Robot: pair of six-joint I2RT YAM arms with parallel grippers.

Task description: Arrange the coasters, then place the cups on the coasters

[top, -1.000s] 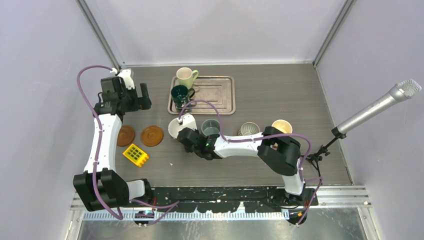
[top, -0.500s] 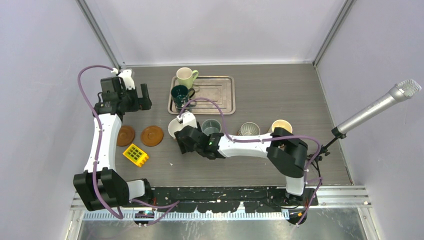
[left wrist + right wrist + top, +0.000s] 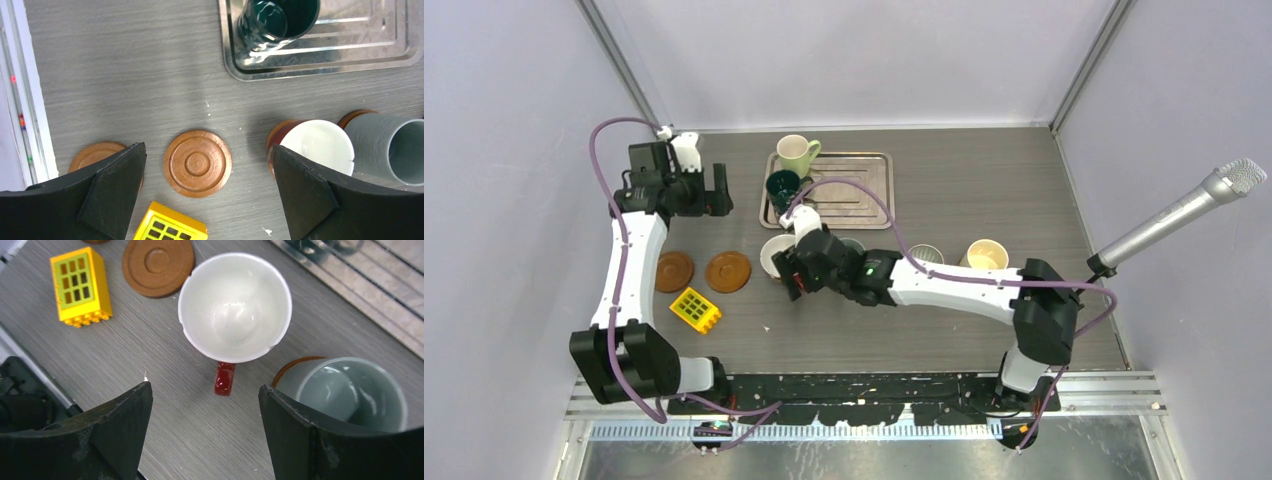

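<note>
The white cup with a red outside [image 3: 235, 305] stands upright on the table, its red handle [image 3: 224, 378] pointing at my right gripper [image 3: 204, 390]. That gripper is open and empty, hovering just above the handle and touching nothing. Beside it the grey-blue cup [image 3: 350, 395] sits on a coaster [image 3: 290, 367]. Two bare coasters [image 3: 728, 271] [image 3: 674, 271] lie to the left. My left gripper [image 3: 716, 190] hangs open and high over the ringed coaster [image 3: 197, 163]. A dark green cup [image 3: 782, 185] and a pale green cup [image 3: 796, 153] are at the tray. A ribbed cup [image 3: 924, 257] and a cream cup [image 3: 987, 255] stand to the right.
A silver metal tray [image 3: 854, 190] lies at the back centre. A yellow grid block [image 3: 695, 310] sits near the two bare coasters. A microphone on a stand [image 3: 1174, 215] reaches in from the right. Walls close the table on three sides.
My right gripper has opened and let go of the white cup's red handle, then moved up. The left arm shifted slightly toward the back.
</note>
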